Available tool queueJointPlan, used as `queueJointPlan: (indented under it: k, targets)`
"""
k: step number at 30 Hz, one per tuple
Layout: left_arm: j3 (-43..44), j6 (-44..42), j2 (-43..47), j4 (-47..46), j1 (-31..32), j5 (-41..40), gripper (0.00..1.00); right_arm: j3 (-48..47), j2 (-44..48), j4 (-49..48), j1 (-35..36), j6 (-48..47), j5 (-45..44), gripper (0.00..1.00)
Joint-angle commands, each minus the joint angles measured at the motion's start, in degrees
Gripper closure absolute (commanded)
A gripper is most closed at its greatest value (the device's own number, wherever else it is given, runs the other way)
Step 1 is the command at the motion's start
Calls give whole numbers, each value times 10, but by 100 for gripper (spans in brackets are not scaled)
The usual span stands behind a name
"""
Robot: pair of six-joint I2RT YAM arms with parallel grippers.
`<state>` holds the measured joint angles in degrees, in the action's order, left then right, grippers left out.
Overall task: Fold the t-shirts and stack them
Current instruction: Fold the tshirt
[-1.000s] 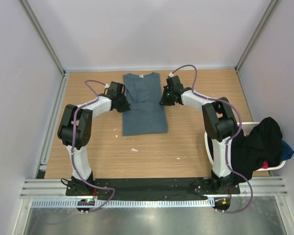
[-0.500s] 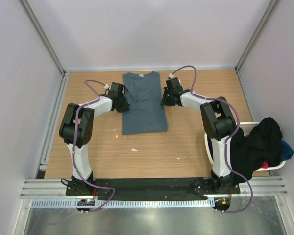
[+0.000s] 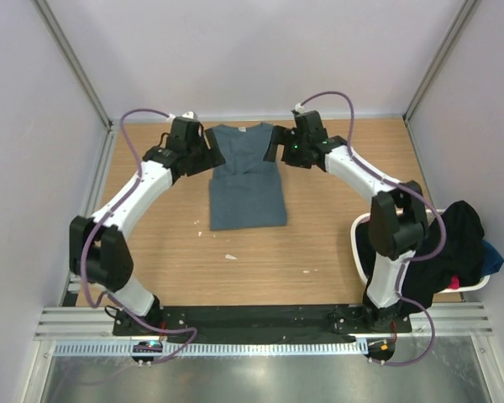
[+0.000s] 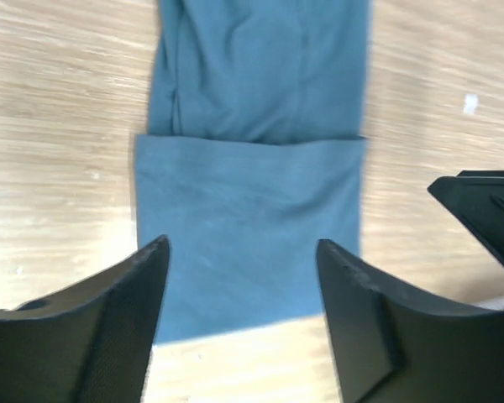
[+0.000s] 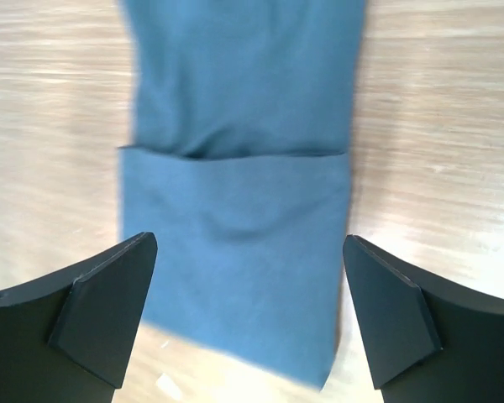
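Item: blue-grey t-shirt [image 3: 248, 197], narrowed strip on table [image 3: 328, 243]; crosswise fold seemingly under way. Left hand [image 4: 242, 269], right hand [image 5: 249, 256]: wide, empty, flanking its 12 o'clock end. Next: pinch both corners evenly.

Left end effector [image 4: 242, 281], right end effector [image 5: 250, 281] agape

The left gripper [image 4: 241, 248] hangs with its fingers [image 4: 109, 319] spread apart above the flat blue-grey shirt [image 4: 260, 75], whose fold edge crosses just ahead of the tips, on the table [image 4: 59, 126], a black part [image 4: 483, 210] to its right.
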<state>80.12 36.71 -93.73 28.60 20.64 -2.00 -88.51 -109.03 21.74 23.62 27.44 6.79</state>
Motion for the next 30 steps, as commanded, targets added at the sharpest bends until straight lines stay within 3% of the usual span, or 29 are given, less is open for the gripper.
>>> queueJointPlan:
  k: [1,6,10,15,22,30]
  targets:
    - [-35,5,66,57,4,-3,26,42,91,23,3,9,39,0]
    - [-136,46,162,59,5,11,12,181,178,4,12,35,19,0]
    - [-198,64,199,55,6,16,11,274,230,-19,20,72,12,0]
    - [-267,88,221,29,8,39,18,348,242,-55,38,105,-6,0]
    - [-310,107,192,-17,8,52,33,357,211,-83,56,128,-27,2]
    - [-304,107,120,-50,8,49,41,342,160,-92,57,133,-46,19]
